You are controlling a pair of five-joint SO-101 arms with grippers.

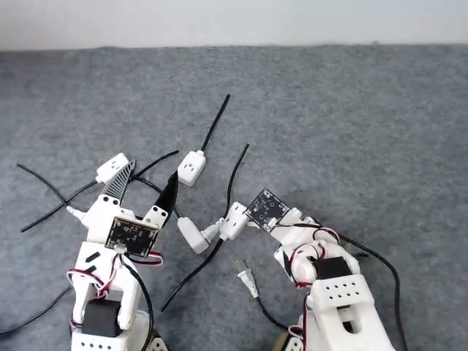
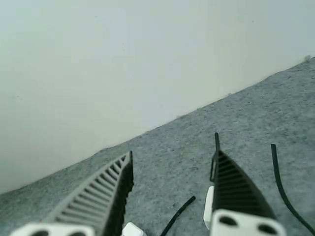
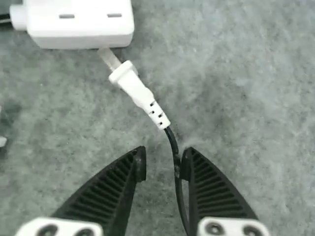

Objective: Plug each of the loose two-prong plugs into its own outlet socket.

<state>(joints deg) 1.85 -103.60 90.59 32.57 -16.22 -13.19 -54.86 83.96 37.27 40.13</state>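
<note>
On the grey felt-covered desk (image 1: 351,131), below a pale wall (image 2: 123,59), as follows.

Left gripper (image 1: 152,172): fingers spread wide, holding nothing. It is raised off the desk and angled toward the wall. One finger is ribbed grey, the other black.

White outlet socket with black cord, first (image 1: 113,167): lies just beside the tip of the ribbed grey finger.

White outlet socket with black cord, second (image 1: 191,167): lies near the black finger, its cord running away toward the wall.

Right gripper (image 3: 162,160): points down at the desk, fingers parted by a narrow gap and clamping nothing. A thin black cable (image 3: 172,142) passes through the gap, close against one finger and apart from the other.

White two-prong plug on that cable (image 3: 135,91): lies tilted on the desk just ahead of the right fingertips. Its prongs meet the near edge of a white rectangular socket block (image 3: 78,22). Two slots show on the block's face, both unfilled.

Loose white two-prong plug, second (image 1: 247,279): lies flat between the two arms, nearer the right arm (image 1: 336,292). Its black cord trails toward the arm bases, and it is well apart from every socket.

White rounded block (image 1: 191,235) and white boxy piece (image 1: 234,219): lie close together between the arms, with a short white part between them. I cannot tell whether they are joined.
</note>
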